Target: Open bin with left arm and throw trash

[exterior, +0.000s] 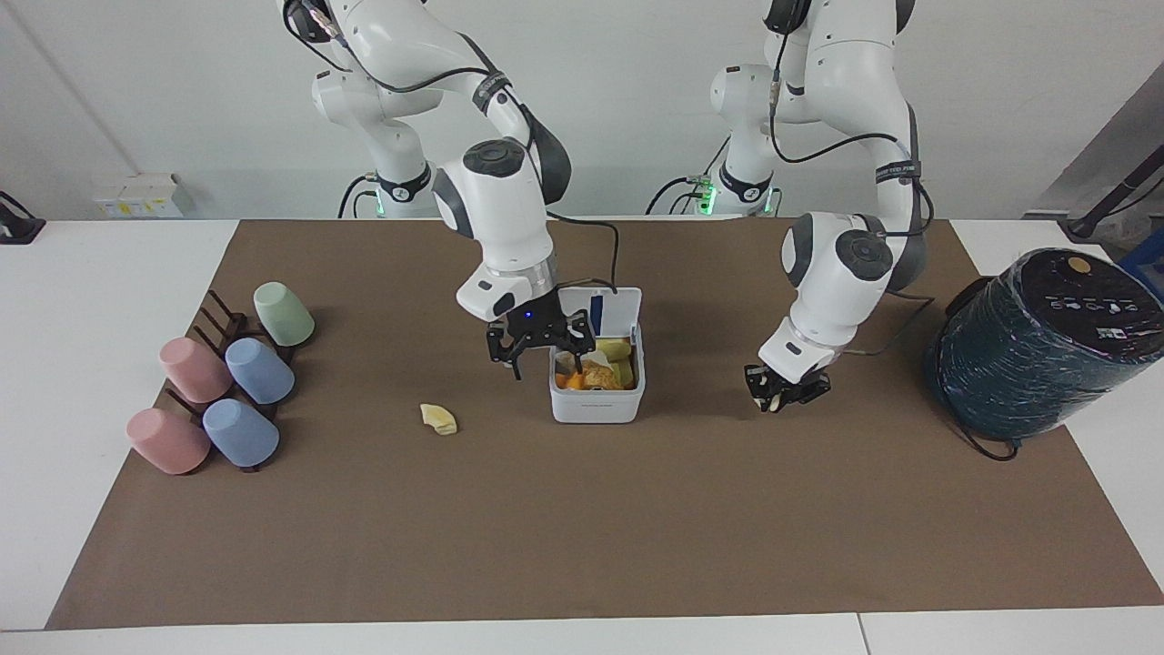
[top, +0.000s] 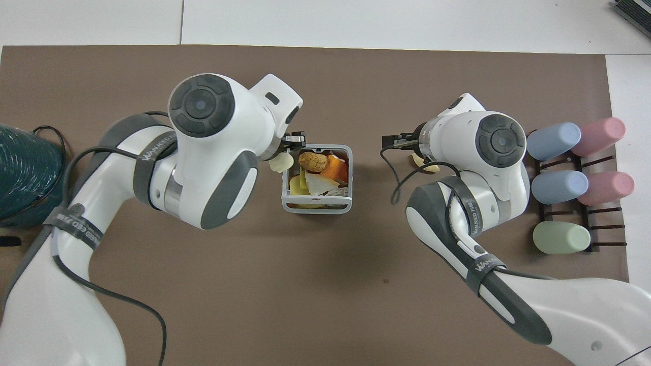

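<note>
The white bin [exterior: 596,402] [top: 315,207] stands mid-mat with its lid [exterior: 617,314] up and several food scraps inside, a golden-brown lump [top: 314,161] among them. My left gripper [exterior: 784,393] [top: 290,150] is shut on a cream lump of trash [top: 281,161]. The overhead view puts it at the bin's rim toward the left arm's end; the facing view shows it low over the mat, apart from the bin. My right gripper [exterior: 536,355] [top: 392,142] is open and holds nothing, beside the bin. A pale yellow peel piece [exterior: 438,419] [top: 424,163] lies on the mat.
A rack of pastel cups [exterior: 223,382] [top: 574,183] sits at the right arm's end of the mat. A big dark-teal wrapped cylinder [exterior: 1037,346] [top: 25,173] with a cable stands at the left arm's end.
</note>
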You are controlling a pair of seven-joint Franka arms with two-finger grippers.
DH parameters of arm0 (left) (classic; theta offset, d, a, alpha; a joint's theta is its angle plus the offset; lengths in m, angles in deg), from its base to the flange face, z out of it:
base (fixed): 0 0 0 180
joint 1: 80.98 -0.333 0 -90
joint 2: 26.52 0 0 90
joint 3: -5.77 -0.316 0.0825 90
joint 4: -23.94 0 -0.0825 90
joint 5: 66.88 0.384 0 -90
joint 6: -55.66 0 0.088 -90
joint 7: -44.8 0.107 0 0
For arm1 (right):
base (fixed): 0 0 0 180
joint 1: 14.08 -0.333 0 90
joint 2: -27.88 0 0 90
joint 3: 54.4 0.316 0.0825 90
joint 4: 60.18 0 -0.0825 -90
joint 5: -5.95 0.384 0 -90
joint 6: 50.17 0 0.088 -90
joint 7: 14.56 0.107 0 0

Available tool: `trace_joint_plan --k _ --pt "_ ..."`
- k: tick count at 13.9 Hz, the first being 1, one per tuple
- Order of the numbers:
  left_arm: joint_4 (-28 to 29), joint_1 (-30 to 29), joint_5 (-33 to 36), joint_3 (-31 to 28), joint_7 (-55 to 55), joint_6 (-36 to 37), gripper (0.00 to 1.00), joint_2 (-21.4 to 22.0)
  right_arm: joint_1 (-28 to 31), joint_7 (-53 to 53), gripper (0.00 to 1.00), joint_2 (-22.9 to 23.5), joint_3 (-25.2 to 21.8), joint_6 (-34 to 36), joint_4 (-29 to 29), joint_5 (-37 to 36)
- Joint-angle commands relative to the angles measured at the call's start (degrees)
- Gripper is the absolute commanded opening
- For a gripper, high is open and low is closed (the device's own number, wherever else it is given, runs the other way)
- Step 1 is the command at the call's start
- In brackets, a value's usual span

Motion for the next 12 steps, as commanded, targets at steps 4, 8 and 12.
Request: trace_joint_plan --k 4,8,12 --pt "2.1 4.8 -0.2 -1.0 -2.3 1.3 0.22 1.4 4.3 -12.8 1.0 -1.5 0.8 -10.9 -12.3 -1.1" --pt "0.3 4.5 0.3 -1.1 -2.3 0.5 0.93 0.8 6.2 -22.2 1.0 -2.2 0.8 -13.3 -15.3 -1.1" --pt "-2.5 3.5 0.3 -1.8 -2.2 1.9 0.95 1.1 6.2 -23.0 0.18 -2.1 0.8 -13.3 -15.3 -1.2"
